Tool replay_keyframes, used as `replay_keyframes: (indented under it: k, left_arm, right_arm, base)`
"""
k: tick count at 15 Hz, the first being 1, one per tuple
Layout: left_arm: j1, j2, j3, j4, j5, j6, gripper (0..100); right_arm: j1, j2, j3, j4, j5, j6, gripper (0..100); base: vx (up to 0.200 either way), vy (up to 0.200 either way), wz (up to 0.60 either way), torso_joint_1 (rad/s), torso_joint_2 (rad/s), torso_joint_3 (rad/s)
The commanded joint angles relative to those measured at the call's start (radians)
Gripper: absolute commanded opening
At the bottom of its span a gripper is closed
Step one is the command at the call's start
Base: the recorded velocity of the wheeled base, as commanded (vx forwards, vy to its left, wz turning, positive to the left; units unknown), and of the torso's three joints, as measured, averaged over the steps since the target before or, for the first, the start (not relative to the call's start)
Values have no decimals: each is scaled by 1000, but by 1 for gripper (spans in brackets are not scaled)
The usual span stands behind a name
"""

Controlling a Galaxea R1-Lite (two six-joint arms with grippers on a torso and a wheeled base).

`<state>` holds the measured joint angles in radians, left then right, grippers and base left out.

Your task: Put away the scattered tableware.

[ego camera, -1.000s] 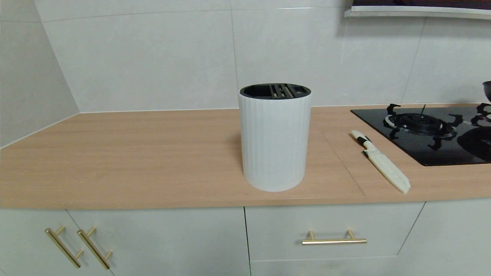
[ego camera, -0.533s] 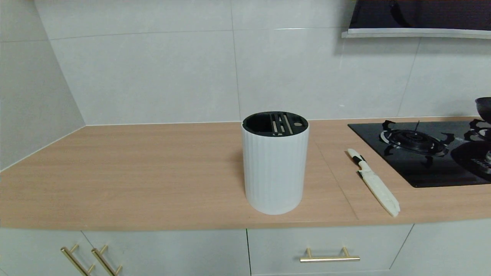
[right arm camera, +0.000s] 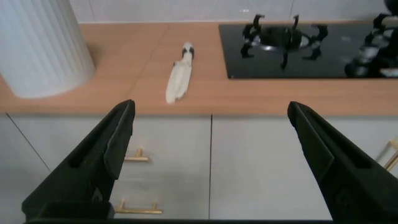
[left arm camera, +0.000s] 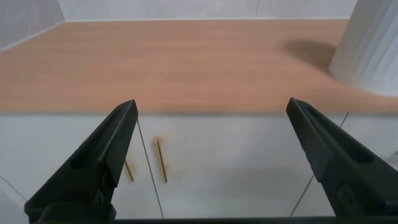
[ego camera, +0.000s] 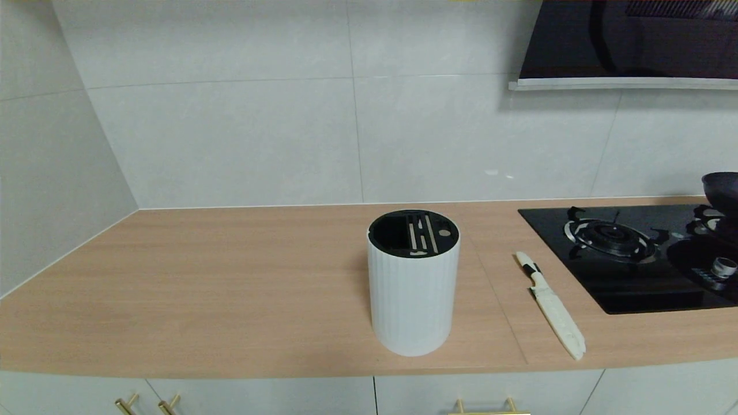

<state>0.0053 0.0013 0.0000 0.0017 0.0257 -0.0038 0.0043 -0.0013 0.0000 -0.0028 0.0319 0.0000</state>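
Note:
A white ribbed cylindrical holder (ego camera: 413, 288) with a black slotted top stands near the front edge of the wooden counter (ego camera: 230, 276). A cream knife (ego camera: 550, 305) with a black band on its handle lies flat to its right, blade toward the front edge. In the left wrist view my left gripper (left arm camera: 211, 118) is open, held in front of the counter edge, with the holder (left arm camera: 370, 43) off to one side. In the right wrist view my right gripper (right arm camera: 211, 118) is open, above counter height, facing the knife (right arm camera: 180, 73) and the holder (right arm camera: 40, 46).
A black gas hob (ego camera: 628, 253) with burner grates sits at the right, with a dark pot (ego camera: 720, 190) at its far edge. A range hood (ego camera: 622, 52) hangs above. White cabinet fronts with gold handles (left arm camera: 160, 158) lie below the counter. Tiled walls close the back and left.
The head camera has risen and tilted up, so the counter, holder and knife sit lower in the picture and more wall and hood show. Nothing on the counter has moved.

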Motion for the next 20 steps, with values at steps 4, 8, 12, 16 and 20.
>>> replay_keyframes:
  k: [4,8,12,16,20]
  left_arm:
    - [1,0,0,0,0,-1,100]
    - [1,0,0,0,0,1,100]
    - [-1,0,0,0,0,1,100]
    - [-1,0,0,0,2,-1,100]
    - [-1,0,0,0,0,-1,100]
  right_arm:
    - [0,1,0,0,0,0,100]
    - [0,1,0,0,0,0,100]
    - [0,1,0,0,-1,2,100]
    - [0,1,0,1,0,0,100]
    - [0,1,0,1,0,2,100]
  base:
    - [0,0,0,268,-574,-305]
    - [0,0,0,261,-549,-295]
    - [0,0,0,129,-255,-132]
    - [0,0,0,0,0,0]
    - [0,0,0,0,0,0]
